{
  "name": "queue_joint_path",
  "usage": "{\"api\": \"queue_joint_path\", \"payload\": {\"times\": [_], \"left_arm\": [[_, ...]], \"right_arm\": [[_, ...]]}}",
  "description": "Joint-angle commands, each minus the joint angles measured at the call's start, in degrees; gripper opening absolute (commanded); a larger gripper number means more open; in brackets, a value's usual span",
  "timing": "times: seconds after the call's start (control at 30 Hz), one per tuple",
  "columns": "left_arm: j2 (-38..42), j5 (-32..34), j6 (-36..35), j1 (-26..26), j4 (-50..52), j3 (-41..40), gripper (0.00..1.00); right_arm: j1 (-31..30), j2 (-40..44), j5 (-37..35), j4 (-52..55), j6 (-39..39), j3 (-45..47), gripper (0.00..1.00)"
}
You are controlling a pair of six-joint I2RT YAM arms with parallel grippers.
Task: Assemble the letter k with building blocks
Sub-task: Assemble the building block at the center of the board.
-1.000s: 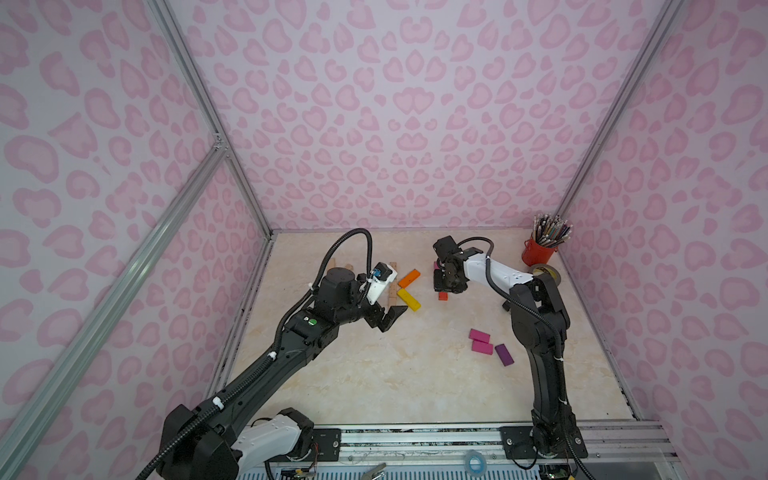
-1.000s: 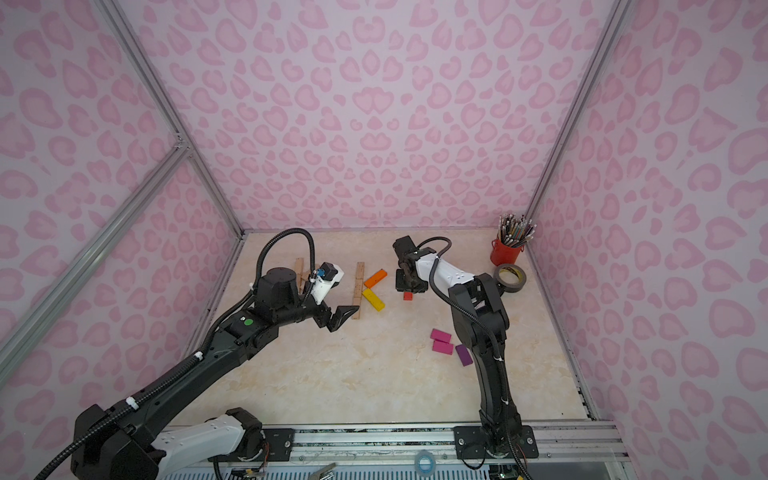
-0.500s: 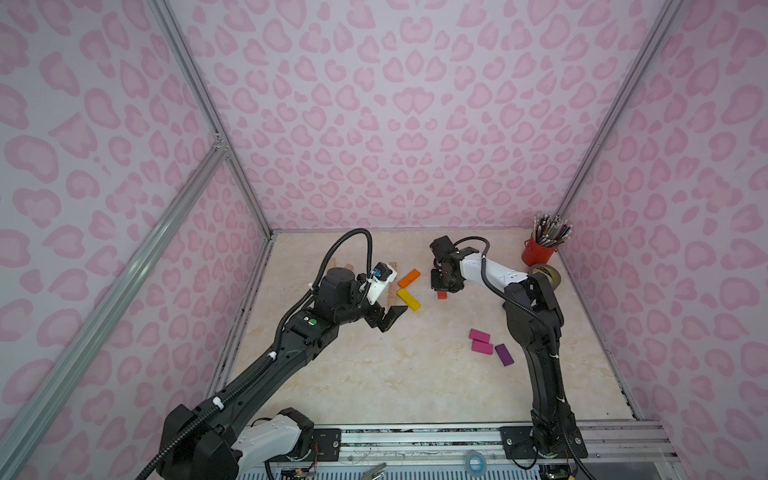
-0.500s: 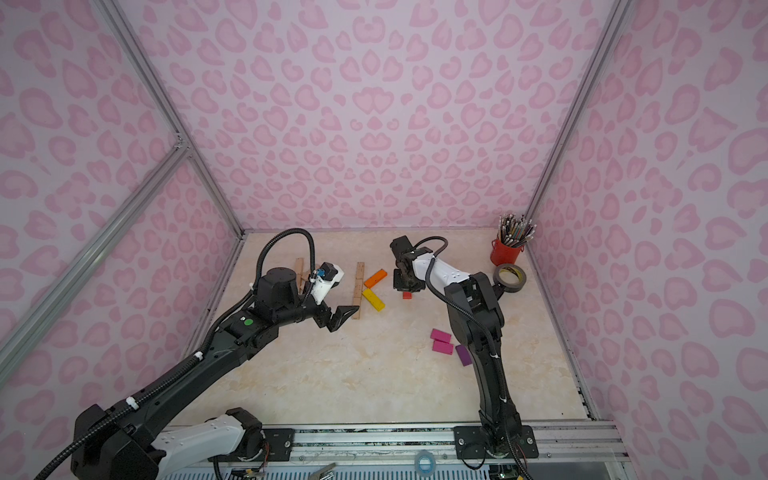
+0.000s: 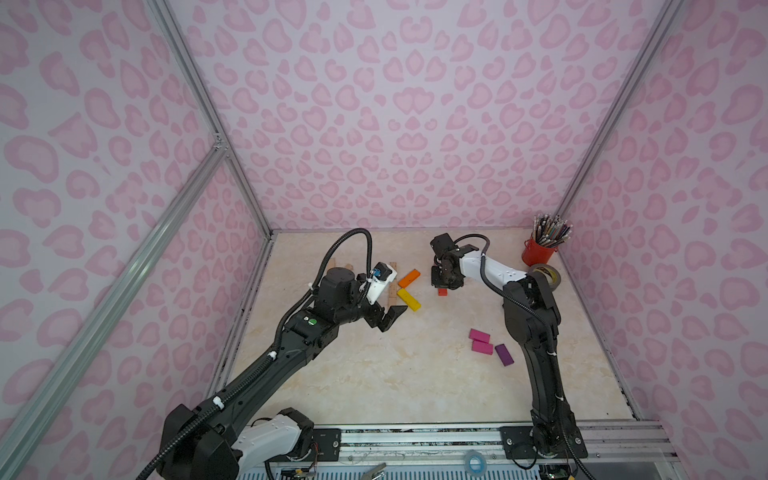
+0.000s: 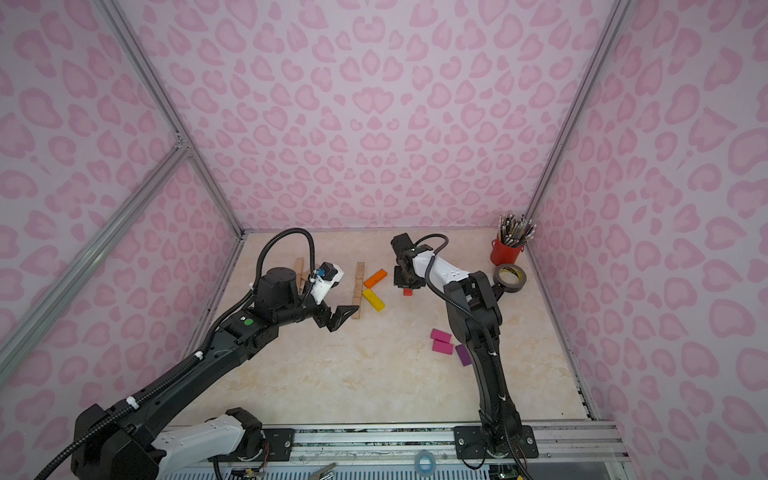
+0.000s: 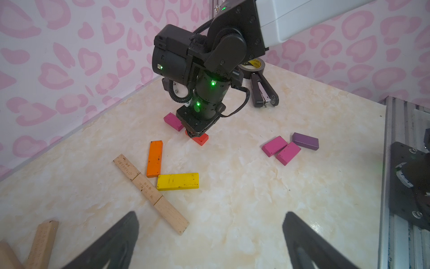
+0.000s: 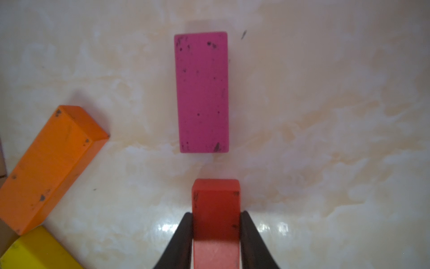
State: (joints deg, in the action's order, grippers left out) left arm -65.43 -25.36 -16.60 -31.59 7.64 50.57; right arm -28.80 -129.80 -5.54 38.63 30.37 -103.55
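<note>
My right gripper [image 8: 216, 213] is shut on a short red block [image 8: 216, 202], one finger on each long side. It points straight down at the table in both top views [image 5: 441, 286] [image 6: 407, 286]. A magenta block [image 8: 202, 92] lies just beyond the red one. To the left, a line of plain wooden bars [image 7: 149, 188] has an orange block [image 7: 154, 158] and a yellow block [image 7: 178, 181] angled off it. My left gripper [image 7: 210, 216] hovers open and empty near the bars' front end [image 5: 388, 318].
Two magenta blocks [image 5: 480, 340] and a purple block [image 5: 504, 354] lie by the right arm's base link. A red cup of pencils [image 5: 539, 251], a tape roll [image 5: 548, 276] and a black stapler [image 7: 263, 90] stand at the back right. More wooden bars [image 7: 41, 244] lie far left.
The right gripper's jaws have closed onto the red block, and the gripper has shifted slightly left. The left arm has not moved.
</note>
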Motion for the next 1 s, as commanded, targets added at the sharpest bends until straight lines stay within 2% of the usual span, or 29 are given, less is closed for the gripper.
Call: {"api": "queue_joint_path", "payload": {"times": [0.0, 0.97], "left_arm": [[-0.09, -0.32, -0.45, 0.13, -0.52, 0.55, 0.99], [-0.31, -0.65, -0.45, 0.48, -0.6, 0.54, 0.99]], "right_arm": [[0.1, -1.33, 0.71, 1.17, 0.69, -0.49, 0.32], [0.22, -3.48, 0.88, 1.19, 2.79, -4.12, 0.33]]}}
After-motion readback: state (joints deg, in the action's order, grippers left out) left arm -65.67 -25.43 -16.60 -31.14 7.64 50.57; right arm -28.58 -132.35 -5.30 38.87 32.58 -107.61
